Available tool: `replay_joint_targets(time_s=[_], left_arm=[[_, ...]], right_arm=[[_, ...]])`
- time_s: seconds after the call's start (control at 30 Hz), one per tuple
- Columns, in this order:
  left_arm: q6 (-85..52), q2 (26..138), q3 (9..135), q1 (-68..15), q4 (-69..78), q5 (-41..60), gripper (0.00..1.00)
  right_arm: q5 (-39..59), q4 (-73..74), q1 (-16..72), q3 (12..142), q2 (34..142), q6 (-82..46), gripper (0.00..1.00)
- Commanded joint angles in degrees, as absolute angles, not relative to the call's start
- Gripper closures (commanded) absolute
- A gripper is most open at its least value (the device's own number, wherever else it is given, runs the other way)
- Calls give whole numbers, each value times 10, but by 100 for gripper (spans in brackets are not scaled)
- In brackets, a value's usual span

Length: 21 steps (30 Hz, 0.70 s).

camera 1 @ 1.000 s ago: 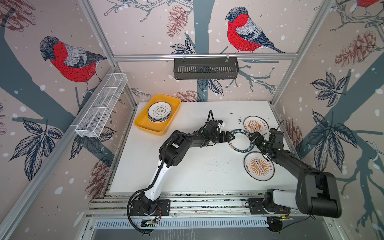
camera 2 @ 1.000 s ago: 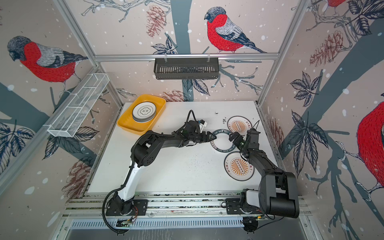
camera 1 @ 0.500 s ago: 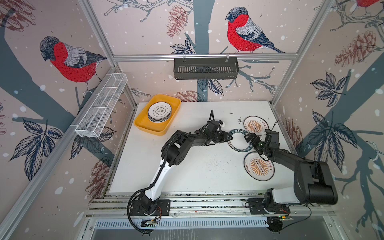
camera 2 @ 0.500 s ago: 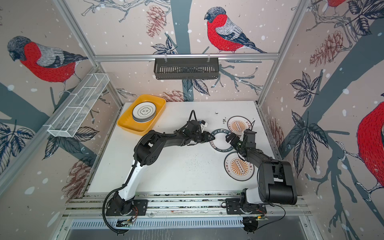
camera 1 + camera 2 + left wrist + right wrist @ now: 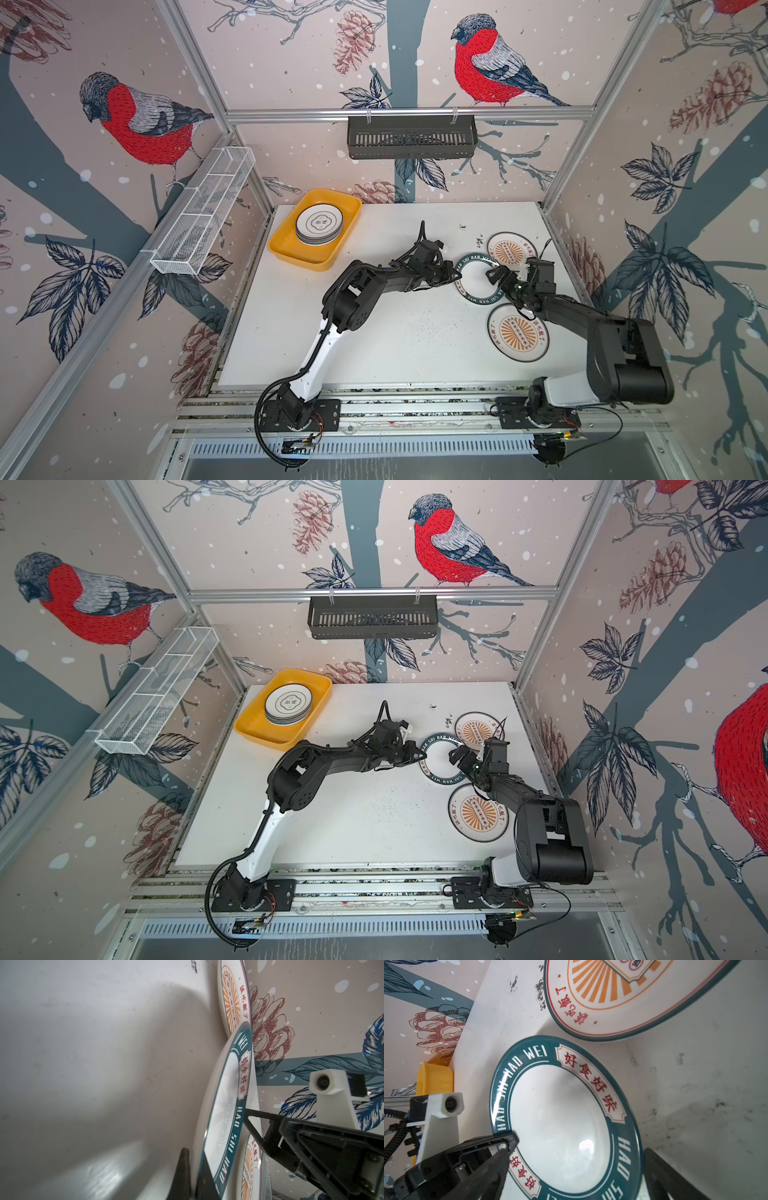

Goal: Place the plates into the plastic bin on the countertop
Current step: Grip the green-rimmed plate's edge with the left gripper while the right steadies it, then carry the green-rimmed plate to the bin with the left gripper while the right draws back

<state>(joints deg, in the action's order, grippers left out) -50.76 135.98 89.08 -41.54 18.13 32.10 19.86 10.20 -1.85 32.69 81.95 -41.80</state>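
A green-rimmed lettered plate lies on the white countertop, between two orange sunburst plates. My left gripper is shut on this plate's left rim, one finger above and one below. My right gripper stands open over the plate's right side, holding nothing. At the back left, the yellow plastic bin holds a stack of plates with a black-emblem plate on top.
A black slatted basket hangs on the back rail. Along the left wall runs a white wire-mesh basket. Aluminium rails frame the countertop. The far sunburst plate nearly touches the green-rimmed plate's rim.
My left gripper has closed on the green-rimmed plate's rim. My right gripper has shifted left, over the plate's right side, still open.
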Motion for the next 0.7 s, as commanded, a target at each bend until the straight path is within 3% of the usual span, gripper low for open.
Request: replay_joint_targets(time_s=[0.0,0.37,0.67], left_arm=[[-509,1353,869,-407,156,309,100],[-530,1224,760,-353,214,312,100],[-519,1108,672,-292,220,298,100]], right_arm=[[206,125,-16,335,801,-409,0],[211,113,2,357,689,-382,0],[222,180,78,375,621,-395,0]])
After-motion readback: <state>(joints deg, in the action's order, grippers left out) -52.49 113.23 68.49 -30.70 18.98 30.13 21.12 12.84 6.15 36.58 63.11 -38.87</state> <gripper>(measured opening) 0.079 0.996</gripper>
